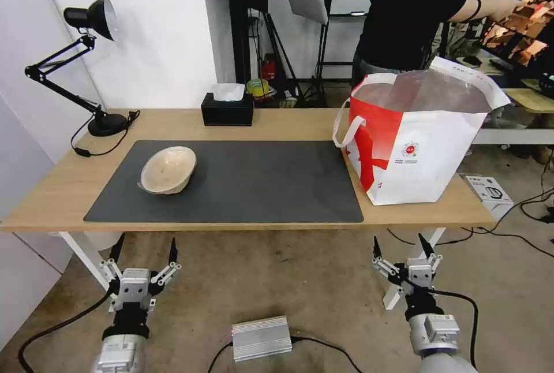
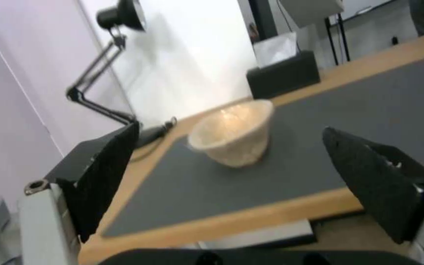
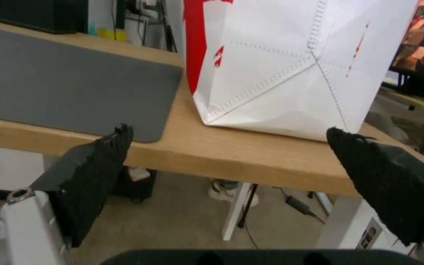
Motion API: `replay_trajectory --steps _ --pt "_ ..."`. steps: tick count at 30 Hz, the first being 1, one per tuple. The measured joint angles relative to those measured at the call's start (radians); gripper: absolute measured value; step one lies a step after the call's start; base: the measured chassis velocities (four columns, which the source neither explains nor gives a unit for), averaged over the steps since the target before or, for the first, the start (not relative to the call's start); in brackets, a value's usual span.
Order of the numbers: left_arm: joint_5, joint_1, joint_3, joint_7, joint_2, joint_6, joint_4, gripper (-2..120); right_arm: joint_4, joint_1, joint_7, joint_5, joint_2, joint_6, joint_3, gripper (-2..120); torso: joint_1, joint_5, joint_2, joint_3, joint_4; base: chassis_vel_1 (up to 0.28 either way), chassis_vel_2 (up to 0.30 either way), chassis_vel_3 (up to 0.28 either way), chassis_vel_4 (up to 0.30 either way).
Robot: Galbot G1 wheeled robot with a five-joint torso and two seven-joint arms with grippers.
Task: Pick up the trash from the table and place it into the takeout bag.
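Note:
A beige shallow bowl [image 1: 168,170] [image 2: 232,133], the trash in view, rests tilted on the left part of the dark grey mat [image 1: 242,182] of the light-wood table [image 1: 52,194]. The white and red takeout bag [image 1: 412,142] [image 3: 290,66] stands open at the table's right end, its foil lining showing. My left gripper [image 1: 144,246] [image 2: 229,147] is held open before the table's front edge, in front of the bowl. My right gripper [image 1: 401,245] [image 3: 229,141] is held open before the front edge, in front of the bag. Nothing is between either pair of fingers.
A black tissue box [image 1: 227,108] sits at the table's back edge. A black desk lamp [image 1: 86,67] stands at the back left corner. A grey metal box [image 1: 261,337] with cables lies on the floor between my arms. A person stands behind the bag.

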Motion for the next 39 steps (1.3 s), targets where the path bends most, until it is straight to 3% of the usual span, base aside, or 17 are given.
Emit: replay_trajectory --steps 9,24,33,39 --pt "0.020 -0.008 -0.042 0.018 0.034 -0.004 -0.039 100 -0.002 0.010 -0.001 0.000 -0.001 0.000 -0.005 100 0.000 0.0000 0.000 0.000 0.0000 0.000 0.000 0.000 0.000" --pt "0.003 -0.039 -0.100 0.048 0.163 -0.005 -0.035 100 -0.006 0.044 -0.002 0.000 -0.010 -0.006 -0.037 100 0.000 -0.0001 0.000 0.000 0.0001 0.000 0.000 0.000 0.000" --pt "-0.010 -0.076 -0.069 0.050 0.331 -0.007 0.031 100 -0.003 0.052 -0.002 -0.005 -0.015 -0.009 -0.048 100 0.000 -0.0001 0.000 0.000 0.0000 0.000 0.000 0.000 0.000" --pt "-0.033 -0.129 -0.056 0.059 0.405 -0.019 0.087 100 -0.001 0.050 -0.002 -0.008 -0.014 -0.010 -0.050 100 0.000 -0.0001 0.000 0.000 0.0000 0.000 0.000 0.000 0.000"
